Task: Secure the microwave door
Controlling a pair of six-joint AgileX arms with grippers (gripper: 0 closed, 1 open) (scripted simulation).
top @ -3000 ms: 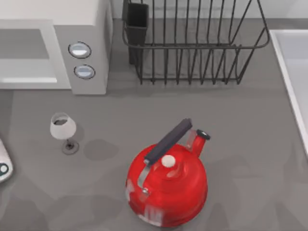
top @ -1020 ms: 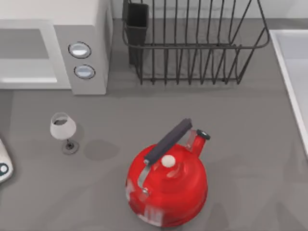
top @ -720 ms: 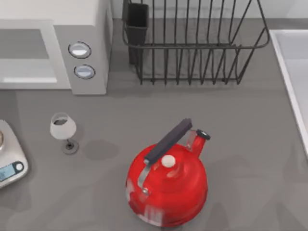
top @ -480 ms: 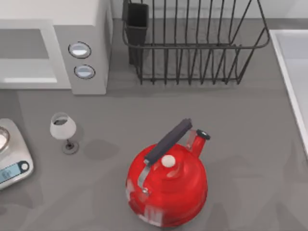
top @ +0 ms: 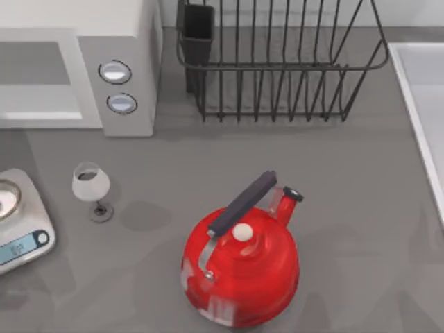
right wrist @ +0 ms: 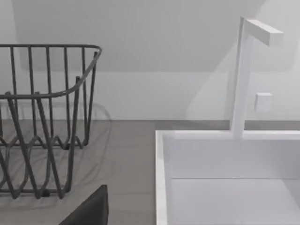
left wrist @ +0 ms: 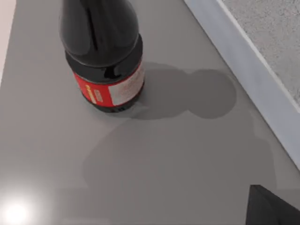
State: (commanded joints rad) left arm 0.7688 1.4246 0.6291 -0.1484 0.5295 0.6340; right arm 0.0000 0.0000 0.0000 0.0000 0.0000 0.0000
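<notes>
Top view: nearest sits a red kettle with a dark handle, around the table's middle. At the near left edge lies a small scale with a steel plate, and just right of it stands a wine glass. Farther back on the left is the microwave, its two dials facing the kettle; the microwave door stands open. A black wire dish rack stands to its right, and a white sink runs along the right edge. The left wrist view shows a dark bottle with a red label. Whether either gripper is released or clenched, I cannot tell.
</notes>
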